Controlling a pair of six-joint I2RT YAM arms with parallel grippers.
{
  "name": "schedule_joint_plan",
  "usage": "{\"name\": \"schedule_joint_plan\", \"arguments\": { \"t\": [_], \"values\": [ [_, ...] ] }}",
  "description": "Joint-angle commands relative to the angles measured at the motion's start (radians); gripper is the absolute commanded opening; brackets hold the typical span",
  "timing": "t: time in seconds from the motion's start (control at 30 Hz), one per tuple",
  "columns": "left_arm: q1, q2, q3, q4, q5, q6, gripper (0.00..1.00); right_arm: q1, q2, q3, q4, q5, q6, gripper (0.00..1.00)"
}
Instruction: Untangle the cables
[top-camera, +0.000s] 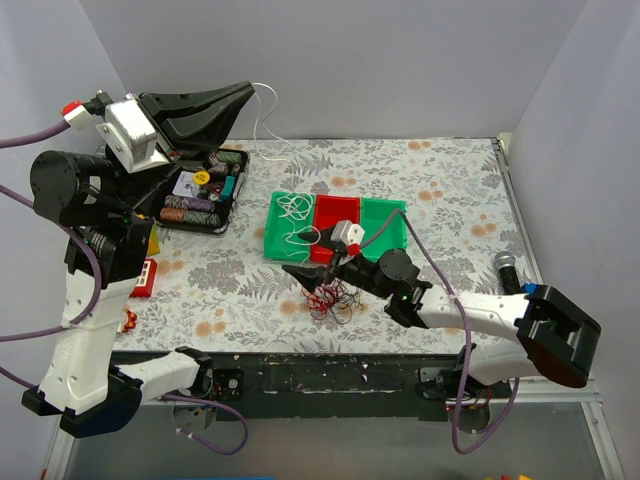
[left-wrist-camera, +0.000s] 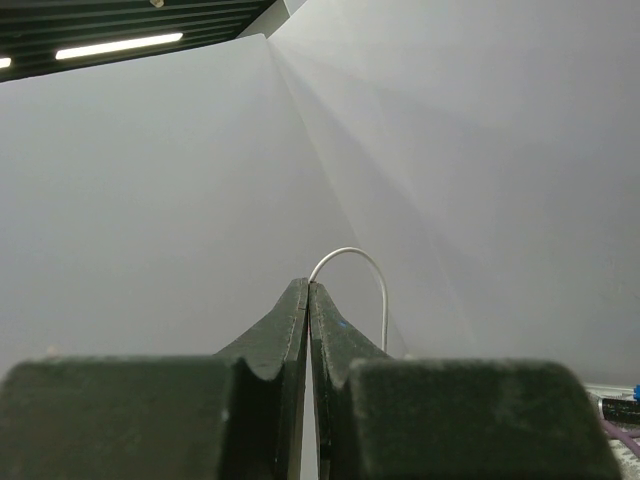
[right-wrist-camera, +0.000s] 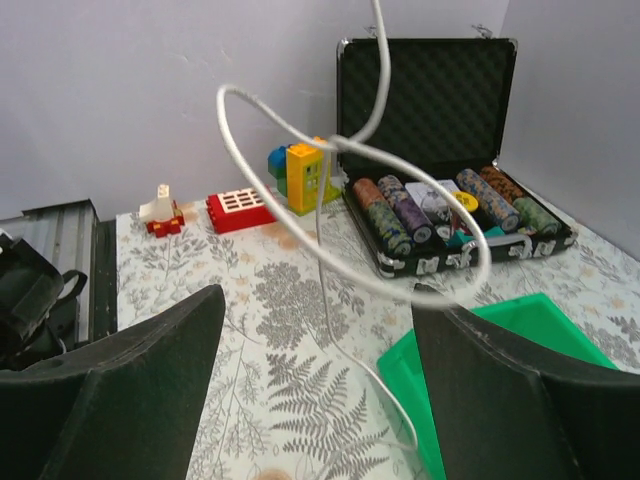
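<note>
Right gripper (right-wrist-camera: 318, 292) fills the near end of its wrist view, jaws wide open, nothing held. A loop of white cable (right-wrist-camera: 221, 110) hangs ahead of the gap, touching neither pad afaict. From above it sits just beside the cables (top-camera: 328, 297), a red/black tangle near the middle of the desk's near edge, w/ the green tray (top-camera: 392, 222) just behind it toward the far edge. Left gripper (left-wrist-camera: 309, 300) is raised high over the far-left corner, above the chip case (right-wrist-camera: 430, 95), jaws shut on the white cable. Step in hand, prob: grip the hanging white cable so it can be untangled. To do it well, drop the right fingers onto the body of the bundle, not one thin wire, close firmly and hold it low on the desk. Then pull w/ the left arm slowly, checking the loop opens rather than cinches into a knot.
</note>
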Motion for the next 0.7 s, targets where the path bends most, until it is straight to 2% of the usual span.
{"name": "schedule_joint_plan", "arguments": {
  "t": [0.0,0.1,0.17,0.3,0.4,0.67],
  "values": [
    [-0.004,-0.008,0.009,0.003,-0.001,0.004,0.0,0.012,0.077,0.082,0.193,-0.039,0.05,0.83],
    [-0.004,-0.008,0.011,0.003,-0.003,0.004,0.0,0.017,0.123,0.114,0.2,-0.033,0.054,0.8],
    [-0.002,-0.006,0.012,0.005,-0.004,0.004,0.0,0.017,0.147,0.131,0.196,-0.016,0.056,0.72],
    [-0.002,-0.005,0.017,0.019,-0.029,0.016,0.0,0.017,0.155,0.122,0.139,0.002,0.066,0.31],
    [-0.004,-0.003,0.017,0.061,-0.076,0.042,0.0,0.017,0.121,0.046,0.093,0.026,0.076,0.02],
    [-0.002,0.035,0.046,0.304,-0.242,0.145,0.0,0.02,-0.02,-0.192,-0.069,0.076,0.123,0.01]
  ]
}}
